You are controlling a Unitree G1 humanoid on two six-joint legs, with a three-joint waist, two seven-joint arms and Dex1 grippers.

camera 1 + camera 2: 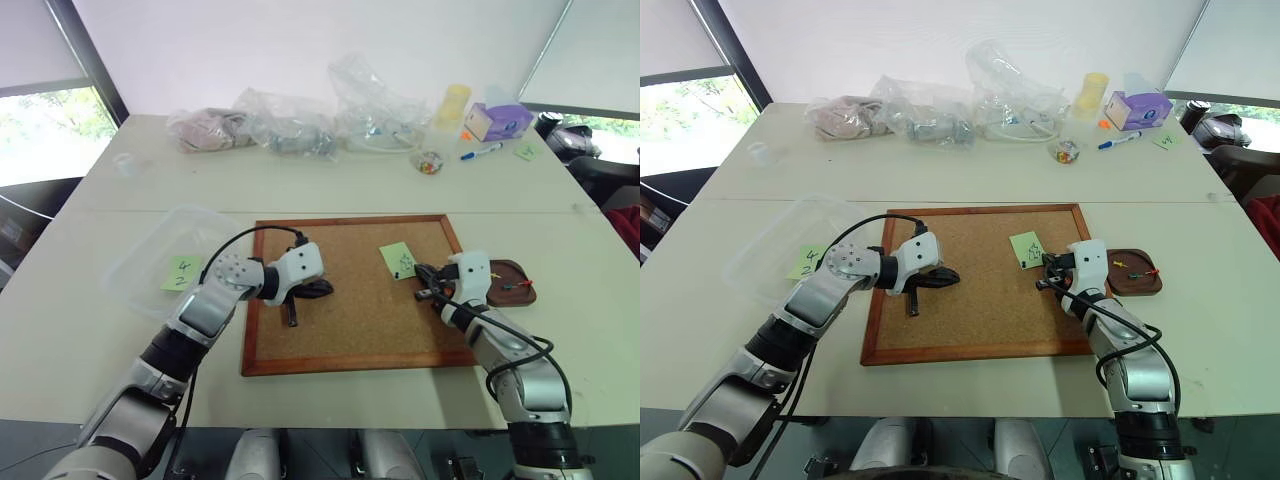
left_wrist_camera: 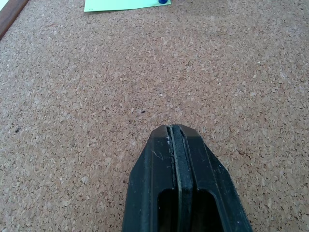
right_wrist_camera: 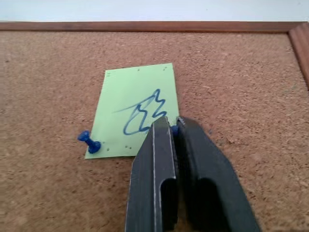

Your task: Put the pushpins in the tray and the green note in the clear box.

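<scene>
A: Nearest us, the right gripper has its fingers pressed together at the green note's lower corner on the corkboard, where a bit of blue shows between the tips — likely a pushpin pinched there, though I can't be sure.

B: And the left gripper?

A: Closed on nothing, over bare cork at about nine o'clock from the note.

B: Progress?

A: Partial. The tray, three o'clock of the right gripper, holds a few pushpins. A blue pushpin is at the note's other lower corner. The note isn't in the clear box yet.

B: Obstacles?

A: The box holds another green note marked "4 2". Plastic bags and a marker sit far off at twelve o'clock on the desk.
</scene>
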